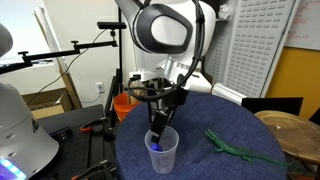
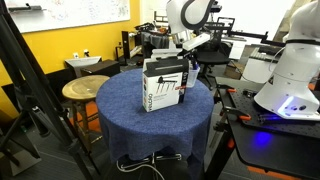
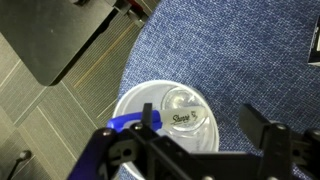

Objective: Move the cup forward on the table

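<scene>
The cup (image 1: 162,150) is a clear bluish tumbler that stands upright near the front edge of the round dark blue table (image 1: 225,120). A Sharpie marker with a blue cap (image 3: 150,122) lies inside it. My gripper (image 1: 160,122) hangs right above the cup with its fingers apart. In the wrist view my gripper (image 3: 200,122) has one finger over the inside of the cup (image 3: 135,100) and the other outside its rim, over the table (image 3: 230,50). In an exterior view the gripper (image 2: 190,72) is behind a box and the cup shows just right of it.
A green toy lizard (image 1: 240,150) lies on the table beside the cup. A white and black box (image 2: 165,85) stands on the table (image 2: 150,125). An orange bucket (image 1: 123,103) sits on the floor behind. A round wooden stool (image 2: 85,90) stands next to the table.
</scene>
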Tool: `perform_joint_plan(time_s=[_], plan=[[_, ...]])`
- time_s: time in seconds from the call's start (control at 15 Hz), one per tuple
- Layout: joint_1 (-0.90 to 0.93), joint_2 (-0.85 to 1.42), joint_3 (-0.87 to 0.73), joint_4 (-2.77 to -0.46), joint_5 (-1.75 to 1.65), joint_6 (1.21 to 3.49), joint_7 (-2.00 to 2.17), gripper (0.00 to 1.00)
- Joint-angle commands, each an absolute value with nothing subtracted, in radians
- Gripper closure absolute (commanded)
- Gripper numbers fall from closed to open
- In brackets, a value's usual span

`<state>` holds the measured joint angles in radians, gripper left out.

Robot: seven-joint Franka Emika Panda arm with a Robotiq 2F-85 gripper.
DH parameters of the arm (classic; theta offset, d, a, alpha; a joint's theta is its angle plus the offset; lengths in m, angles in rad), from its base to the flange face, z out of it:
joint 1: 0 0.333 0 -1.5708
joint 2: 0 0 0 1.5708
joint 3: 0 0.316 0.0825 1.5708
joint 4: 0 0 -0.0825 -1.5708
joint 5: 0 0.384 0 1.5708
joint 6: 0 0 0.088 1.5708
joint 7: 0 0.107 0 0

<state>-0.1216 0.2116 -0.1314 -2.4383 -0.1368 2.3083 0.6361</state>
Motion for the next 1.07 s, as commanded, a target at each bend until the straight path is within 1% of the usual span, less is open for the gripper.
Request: perform_joint_plan(time_s=[0.0,0.07,0.13,0.2,0.33,0.4,0.53,1.0], plan=[[-0.085,0.255,-0.155,-2.399,-0.143,2.303,0.672,0.42],[-0.082,0.261,-0.156,-2.394,-0.140,2.301,0.670,0.51],[-0.077,0.266,-0.159,-2.390,-0.140,2.299,0.670,0.58],[-0.074,0.269,-0.162,-2.387,-0.139,2.299,0.669,0.66],[-0.067,0.262,-0.167,-2.389,-0.137,2.304,0.669,0.80],[-0.065,0.255,-0.169,-2.392,-0.136,2.306,0.666,0.88],[-0.061,0.237,-0.171,-2.399,-0.134,2.309,0.665,1.00],[-0.045,0.088,-0.162,-2.444,-0.155,2.319,0.674,0.99]])
